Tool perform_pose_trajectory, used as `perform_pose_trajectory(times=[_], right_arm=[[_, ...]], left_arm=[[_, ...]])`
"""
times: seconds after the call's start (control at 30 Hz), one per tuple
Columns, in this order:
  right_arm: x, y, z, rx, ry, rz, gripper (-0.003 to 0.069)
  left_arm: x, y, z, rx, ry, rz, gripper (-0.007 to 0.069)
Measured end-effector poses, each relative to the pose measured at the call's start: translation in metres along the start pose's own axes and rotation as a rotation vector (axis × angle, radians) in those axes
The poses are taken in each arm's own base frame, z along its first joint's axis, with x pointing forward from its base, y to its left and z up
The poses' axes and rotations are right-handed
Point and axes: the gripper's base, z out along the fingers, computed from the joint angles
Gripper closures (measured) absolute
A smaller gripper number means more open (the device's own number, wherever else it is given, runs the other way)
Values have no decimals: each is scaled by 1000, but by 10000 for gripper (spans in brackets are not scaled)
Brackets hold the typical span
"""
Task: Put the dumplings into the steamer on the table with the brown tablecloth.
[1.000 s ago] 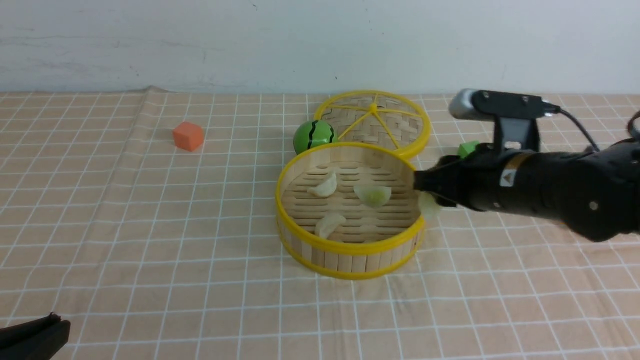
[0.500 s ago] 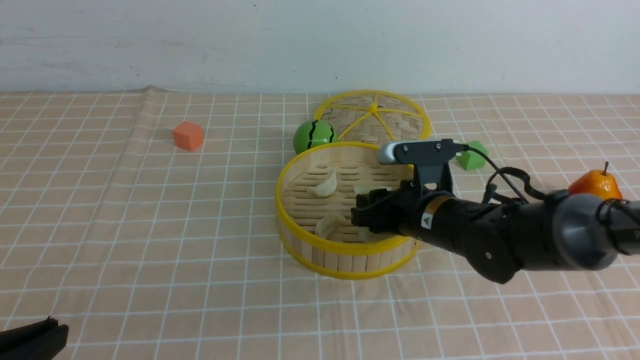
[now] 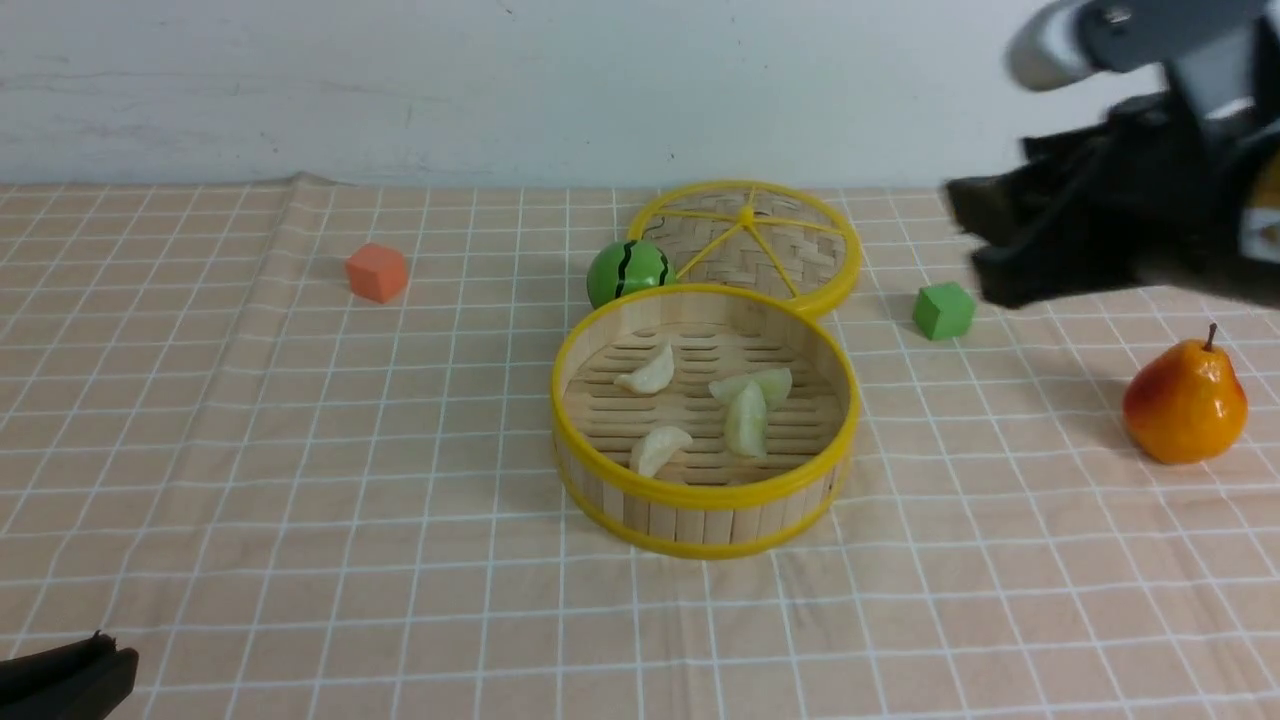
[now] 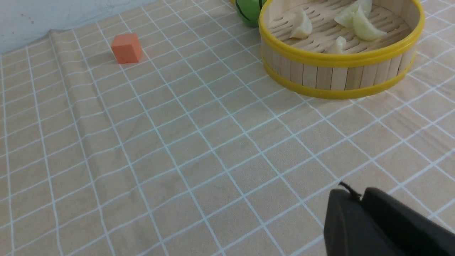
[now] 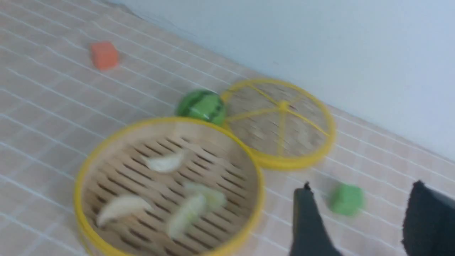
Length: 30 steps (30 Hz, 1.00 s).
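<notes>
The dumplings (image 3: 745, 420), all four now, lie inside the steamer (image 3: 700, 495). The right pincer (image 3: 972, 240) has released the last one and lifted away, wide and empty. The left pincer (image 3: 95, 650) is closed. The task looks finished.

Right pincer (image 3: 975, 245): high at upper right, blurred, jaws apart, empty. Left pincer (image 3: 100, 645): low at lower left corner, jaws together.
</notes>
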Motion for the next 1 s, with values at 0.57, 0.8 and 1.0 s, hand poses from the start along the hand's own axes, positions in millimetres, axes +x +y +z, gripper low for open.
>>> perform_pose_trajectory(times=[0.57, 0.8, 1.0], right_arm=[[172, 1, -153, 23, -535, 188, 678], [224, 27, -103, -187, -411, 478, 674], [236, 28, -97, -165, -348, 499, 673]], left_arm=[[0, 0, 0, 0, 1, 0, 558], [2, 0, 0, -3, 20, -7, 551], [3, 0, 0, -5, 28, -7, 546]])
